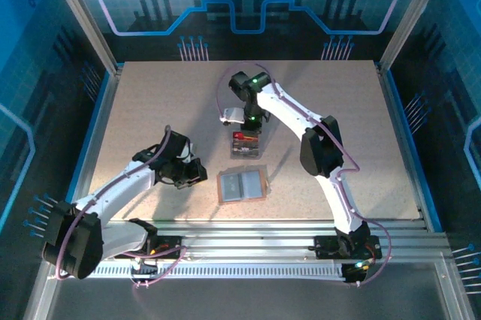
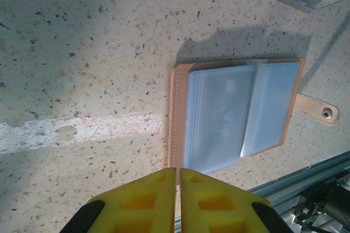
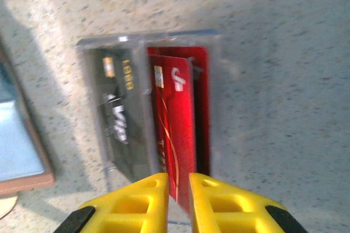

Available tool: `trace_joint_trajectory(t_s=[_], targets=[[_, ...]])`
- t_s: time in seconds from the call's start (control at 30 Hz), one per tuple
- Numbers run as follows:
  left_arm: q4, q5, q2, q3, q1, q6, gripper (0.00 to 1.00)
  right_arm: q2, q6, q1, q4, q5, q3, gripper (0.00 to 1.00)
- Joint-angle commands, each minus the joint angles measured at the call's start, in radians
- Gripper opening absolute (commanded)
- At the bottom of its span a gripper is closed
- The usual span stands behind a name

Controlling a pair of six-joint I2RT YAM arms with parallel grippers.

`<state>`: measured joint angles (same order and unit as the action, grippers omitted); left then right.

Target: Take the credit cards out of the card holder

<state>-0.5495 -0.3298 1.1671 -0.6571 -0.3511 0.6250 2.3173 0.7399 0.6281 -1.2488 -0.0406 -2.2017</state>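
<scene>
Wallet (image 2: 235, 111) open flat, perhaps lengthwise sideways

White-black arms (image 1: 289, 113), purple cables, yellow pincer fingers (image 3: 136, 205).

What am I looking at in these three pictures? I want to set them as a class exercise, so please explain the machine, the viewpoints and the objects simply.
Two robot arms are bolted at the near edge of a speckled table. One picture looks down from above; the other two come from small cameras on each wrist, so the yellow fingers at the bottom belong to that arm.

The left gripper is shut and holds nothing. Just beyond it the pink card holder lies open and flat, its pale blue pockets facing up.

The right gripper hangs over a clear plastic tray. A dark card and red cards sit in the tray. One red card stands on edge, its near end between the slightly parted fingers; whether they grip it I cannot tell.
</scene>
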Motion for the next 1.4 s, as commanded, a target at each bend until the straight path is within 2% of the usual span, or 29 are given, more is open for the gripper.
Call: trace_joint_trajectory(t_s=[0.0, 0.17, 0.3, 0.47, 0.6, 0.77, 1.0, 1.1, 1.37], targets=[[-0.029, -0.018, -0.017, 0.008, 0.013, -0.021, 0.10, -0.104, -0.064, -0.004, 0.116, -0.058, 0.049, 0.18], [-0.010, -0.031, -0.001, 0.001, 0.014, -0.019, 0.10, -0.277, -0.134, -0.001, 0.246, -0.044, 0.208, 0.21], [0.026, -0.053, 0.020, 0.001, 0.014, -0.006, 0.10, -0.386, -0.251, -0.001, 0.289, 0.017, 0.327, 0.25], [0.150, -0.108, 0.049, 0.033, 0.012, 0.046, 0.10, -0.502, -0.508, 0.015, 0.331, 0.159, 0.508, 0.29], [0.206, -0.156, 0.118, 0.023, 0.011, 0.061, 0.08, -0.590, -0.767, 0.039, 0.398, 0.172, 0.689, 0.31], [0.235, -0.176, 0.181, 0.001, -0.007, 0.074, 0.07, -0.610, -1.023, 0.067, 0.430, 0.310, 0.819, 0.24], [0.249, -0.154, 0.236, -0.014, -0.067, 0.101, 0.06, -0.647, -1.300, 0.120, 0.697, 0.486, 1.027, 0.21], [0.264, -0.147, 0.241, -0.004, -0.084, 0.117, 0.06, -0.640, -1.358, 0.146, 0.760, 0.482, 1.060, 0.18], [0.261, -0.097, 0.187, 0.025, -0.083, 0.131, 0.05, -0.567, -1.411, 0.206, 0.804, 0.470, 1.053, 0.22]])
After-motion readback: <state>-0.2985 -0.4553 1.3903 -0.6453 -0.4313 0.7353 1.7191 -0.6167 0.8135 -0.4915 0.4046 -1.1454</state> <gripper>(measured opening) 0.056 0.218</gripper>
